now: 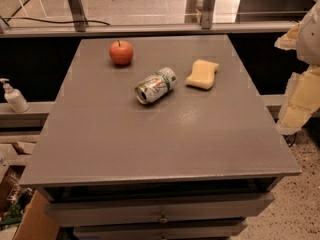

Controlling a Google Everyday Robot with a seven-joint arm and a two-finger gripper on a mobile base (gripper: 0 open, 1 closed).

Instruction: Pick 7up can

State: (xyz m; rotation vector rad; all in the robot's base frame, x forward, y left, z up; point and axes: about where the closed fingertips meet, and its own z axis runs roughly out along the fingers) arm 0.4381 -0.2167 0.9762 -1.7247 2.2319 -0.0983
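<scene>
The 7up can [156, 85], silver-white with green markings, lies on its side on the grey table [150, 144], a little behind the middle, with its open end facing front left. My gripper [301, 91] shows as pale white and yellow parts at the right edge of the camera view. It is beyond the table's right edge, well to the right of the can, and touches nothing on the table.
A red apple [121, 52] stands at the back left of the can. A yellow sponge [202, 74] lies just to the can's right. A white pump bottle [13, 97] stands on a ledge to the left. Drawers [160, 211] are below the tabletop.
</scene>
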